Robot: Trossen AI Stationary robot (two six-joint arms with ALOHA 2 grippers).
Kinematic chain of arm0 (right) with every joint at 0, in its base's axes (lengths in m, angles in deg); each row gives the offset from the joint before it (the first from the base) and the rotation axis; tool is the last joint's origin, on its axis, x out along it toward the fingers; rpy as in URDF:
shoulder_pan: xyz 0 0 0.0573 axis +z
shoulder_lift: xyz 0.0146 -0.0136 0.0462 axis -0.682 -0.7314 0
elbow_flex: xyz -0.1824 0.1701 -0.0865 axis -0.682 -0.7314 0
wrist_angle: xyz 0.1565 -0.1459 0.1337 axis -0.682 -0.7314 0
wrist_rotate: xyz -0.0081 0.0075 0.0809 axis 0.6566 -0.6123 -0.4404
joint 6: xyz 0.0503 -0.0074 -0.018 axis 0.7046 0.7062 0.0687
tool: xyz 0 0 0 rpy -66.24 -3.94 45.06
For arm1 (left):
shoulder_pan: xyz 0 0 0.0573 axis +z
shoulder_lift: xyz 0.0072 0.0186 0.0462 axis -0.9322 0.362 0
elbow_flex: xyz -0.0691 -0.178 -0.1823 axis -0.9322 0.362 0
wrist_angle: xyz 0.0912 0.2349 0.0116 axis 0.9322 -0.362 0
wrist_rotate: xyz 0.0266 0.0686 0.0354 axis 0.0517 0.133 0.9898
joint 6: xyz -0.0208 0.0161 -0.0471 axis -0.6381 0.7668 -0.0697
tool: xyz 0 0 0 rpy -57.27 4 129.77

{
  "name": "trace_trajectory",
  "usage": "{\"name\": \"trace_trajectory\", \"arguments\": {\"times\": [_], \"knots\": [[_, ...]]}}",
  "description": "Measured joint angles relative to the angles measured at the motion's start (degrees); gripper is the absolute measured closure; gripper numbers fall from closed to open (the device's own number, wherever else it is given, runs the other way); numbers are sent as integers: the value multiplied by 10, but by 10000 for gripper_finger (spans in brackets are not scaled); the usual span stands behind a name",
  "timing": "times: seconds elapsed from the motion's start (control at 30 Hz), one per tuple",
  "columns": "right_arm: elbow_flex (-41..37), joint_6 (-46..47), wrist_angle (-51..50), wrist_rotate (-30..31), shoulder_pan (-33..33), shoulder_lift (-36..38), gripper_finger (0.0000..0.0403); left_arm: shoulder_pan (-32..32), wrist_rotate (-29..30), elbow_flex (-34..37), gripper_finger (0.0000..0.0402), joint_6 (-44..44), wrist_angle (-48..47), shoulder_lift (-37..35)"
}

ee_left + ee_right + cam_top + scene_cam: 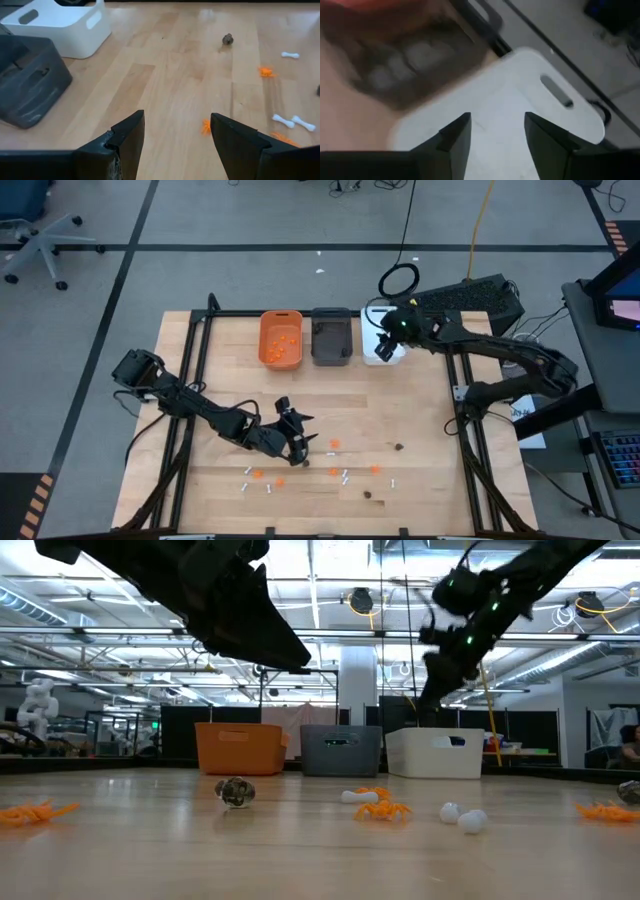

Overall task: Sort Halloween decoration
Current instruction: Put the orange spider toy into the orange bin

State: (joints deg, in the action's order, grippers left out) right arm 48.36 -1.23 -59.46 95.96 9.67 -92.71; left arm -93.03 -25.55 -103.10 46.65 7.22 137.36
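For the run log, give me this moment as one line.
right gripper: open over white bin | left gripper: open above scattered pieces | orange piece ahead of left gripper

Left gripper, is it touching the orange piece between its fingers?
Apart. The left wrist view shows the left gripper open with the orange piece on the table below its fingers.

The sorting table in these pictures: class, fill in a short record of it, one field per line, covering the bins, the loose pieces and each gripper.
bins: orange bin, dark grey bin, white bin in a row at the table's far edge
orange bin contents: orange pieces
loose pieces: orange pieces, white sticks, dark lumps scattered on the near half of the table
left gripper: open, above the scattered pieces, empty
right gripper: open, over the white bin, empty
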Motion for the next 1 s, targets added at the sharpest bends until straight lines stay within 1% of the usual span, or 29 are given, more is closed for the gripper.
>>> {"name": "trace_trajectory", "arguments": {"times": [0.13, 0.23, 0.33, 0.43, 0.5, 0.67, 0.73, 0.83, 0.93, 1.0], "knots": [[0, 1, -31, -1, 54, 67, 226, -3, -14, 0, 173, -6, 1, 0], [-1, 19, -49, -1, 111, 103, 226, -3, -37, 0, 173, 0, 3, 2], [-21, 42, -41, -1, 177, 127, 229, -3, -66, 0, 173, 15, 26, 14], [-51, 56, -15, -1, 244, 139, 230, -1, -103, -1, 173, 26, 72, 33], [-75, 62, 14, -1, 287, 140, 231, -1, -110, -1, 173, 35, 82, 45], [-135, 63, 133, -1, 386, 131, 231, 10, -119, -1, 173, 51, 88, 61], [-154, 62, 172, -1, 417, 124, 232, 21, -140, -8, 173, 53, 85, 68], [-173, 59, 230, -1, 452, 109, 232, 37, -178, -25, 174, 87, 88, 84], [-181, 55, 263, 0, 477, 89, 232, 52, -225, -45, 182, 128, 83, 111], [-183, 53, 264, 0, 490, 78, 232, 63, -251, -63, 193, 152, 76, 133]]}}
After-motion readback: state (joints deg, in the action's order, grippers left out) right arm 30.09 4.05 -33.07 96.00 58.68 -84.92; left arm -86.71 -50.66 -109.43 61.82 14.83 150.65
